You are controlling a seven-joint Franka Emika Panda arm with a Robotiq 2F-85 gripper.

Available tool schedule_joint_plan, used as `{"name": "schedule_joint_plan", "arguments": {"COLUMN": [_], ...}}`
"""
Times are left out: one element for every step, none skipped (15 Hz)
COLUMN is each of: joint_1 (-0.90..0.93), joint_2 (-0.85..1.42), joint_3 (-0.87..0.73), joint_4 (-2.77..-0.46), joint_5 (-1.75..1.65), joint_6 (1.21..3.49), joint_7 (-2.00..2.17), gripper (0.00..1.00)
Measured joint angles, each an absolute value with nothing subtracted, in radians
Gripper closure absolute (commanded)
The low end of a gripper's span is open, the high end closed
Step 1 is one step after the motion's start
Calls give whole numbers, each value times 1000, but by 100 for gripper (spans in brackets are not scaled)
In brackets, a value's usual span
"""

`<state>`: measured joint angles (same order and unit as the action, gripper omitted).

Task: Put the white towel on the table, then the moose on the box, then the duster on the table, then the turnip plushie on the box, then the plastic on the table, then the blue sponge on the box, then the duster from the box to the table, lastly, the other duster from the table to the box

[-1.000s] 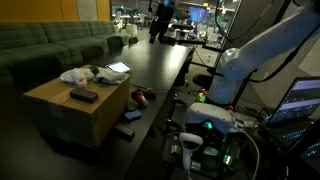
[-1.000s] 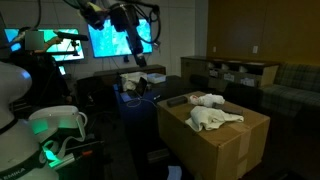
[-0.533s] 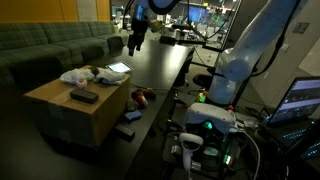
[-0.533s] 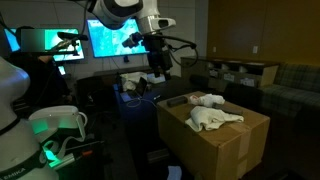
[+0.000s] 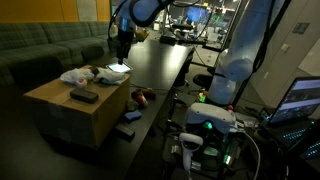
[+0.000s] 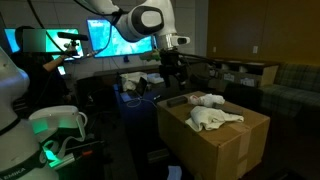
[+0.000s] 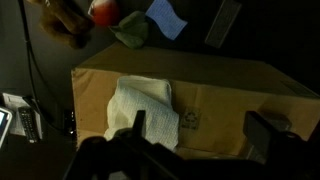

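The gripper (image 6: 175,80) has swung in from the far end of the table (image 5: 160,65) and now hangs above the box top, lower and nearer to it than half a second ago. In the wrist view its jaws stand wide apart with nothing between them. The white towel (image 7: 146,105) lies crumpled on the box top, just where it lay before, untouched and clear of the gripper. A dark flat rectangular thing (image 5: 84,96) rests near it on the same top, also unmoved
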<state>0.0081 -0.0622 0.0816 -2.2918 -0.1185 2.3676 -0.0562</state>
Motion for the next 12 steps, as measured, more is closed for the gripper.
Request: {"name": "schedule_joint_plan", "arguments": {"joint_1": [8,8,8,8,7,6,4,2,-1,-3,-7,-11], "joint_2": [-30,2,34,64,95,126,156,183,210,237,264,289], "joint_3": [76,70,64,59,55,51,50,50,49,49,49,49], "joint_4": [-2278,-2263,-2248,-2234,-2220,-2206,-2193,-2181,-2170,-2157,-2144,-2131], "joint_5": [-118,-118,-118,-115,-110,-105,-97,-93,-89,-87,-85,-84], "joint_6": [2386,2406,2430,2453,2479,2509,2542,2572,2601,2632,2659,2676], "joint_7": [-80,-105,-131,-157,-182,-201,-221,-230,-233,-233,-233,-233], "gripper": [0,0,0,0,0,0,0,0,0,0,0,0]}}
